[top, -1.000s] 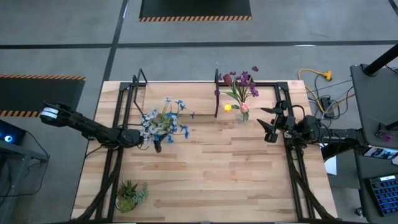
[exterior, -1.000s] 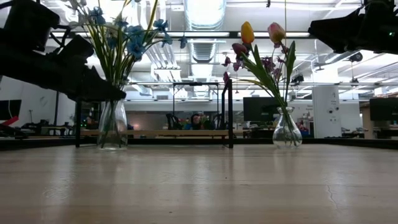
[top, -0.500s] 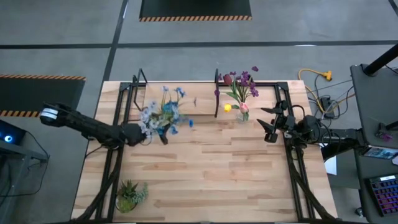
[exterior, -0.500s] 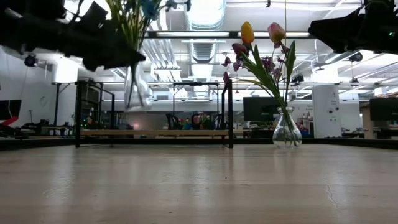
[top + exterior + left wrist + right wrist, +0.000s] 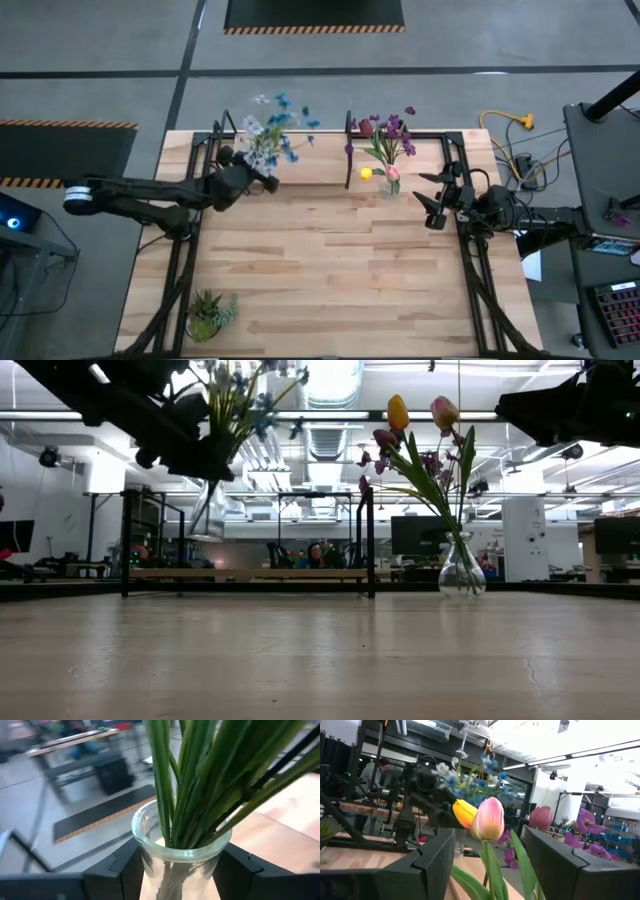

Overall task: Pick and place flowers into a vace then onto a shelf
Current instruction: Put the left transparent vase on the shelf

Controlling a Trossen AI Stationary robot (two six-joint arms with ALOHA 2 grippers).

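A clear glass vase (image 5: 205,510) with blue and white flowers (image 5: 270,130) is up in the air, held by my left gripper (image 5: 258,180) over the near edge of the shelf (image 5: 310,165). The shelf is a light plank between black brackets at the table's far side. A second vase (image 5: 461,570) of purple, pink and yellow flowers (image 5: 388,140) stands with its base on the table by the shelf's right bracket. My right gripper (image 5: 428,200) hovers open just to its right, fingers pointing at it. My left gripper pinches the vase's neck (image 5: 182,852) just under the rim, one finger (image 5: 122,870) on each side. The fingers come level from the table's left. The vase is lifted clear and tilted, its green stems (image 5: 195,785) leaning toward the far edge.
A small spiky potted plant (image 5: 208,312) sits at the table's near left corner. Black frame rails (image 5: 185,260) run along both sides of the table. The middle of the tabletop (image 5: 330,260) is bare wood. A person (image 5: 316,555) sits in the room beyond.
My left gripper has lifted the blue-flower vase off the table and carried it up and toward the far edge, over to the shelf. The vase, upright on the table a second ago, now hangs tilted in the air. My right arm has kept still.
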